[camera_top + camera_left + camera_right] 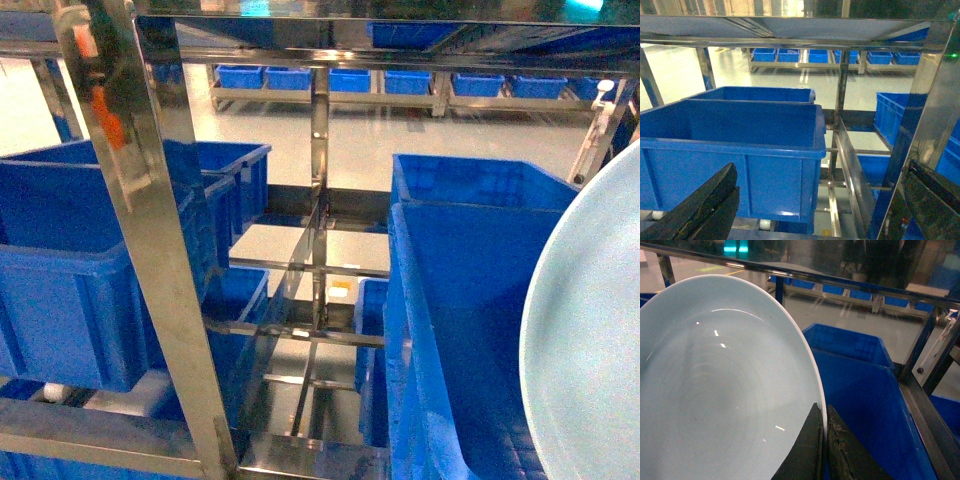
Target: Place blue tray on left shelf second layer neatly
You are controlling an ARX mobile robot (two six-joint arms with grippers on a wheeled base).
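Observation:
The blue tray (590, 340) is a pale, glossy dish that fills the right edge of the head view, tilted up on edge over a deep blue crate (450, 330). In the right wrist view the blue tray (715, 390) takes up the left half, and my right gripper (824, 416) is shut on its rim, one dark finger on each face. My left gripper (815, 210) is open with nothing between its fingers (700, 210); it faces a blue crate (735, 150) on the left shelf. Neither gripper shows in the head view.
A slanted steel upright (150, 230) of the shelf stands close in front at left. Deep blue crates (80, 270) sit on the left shelf. A steel divider (318, 200) runs down the middle, with roller rails (300, 330) below. More crates (350, 80) line the far wall.

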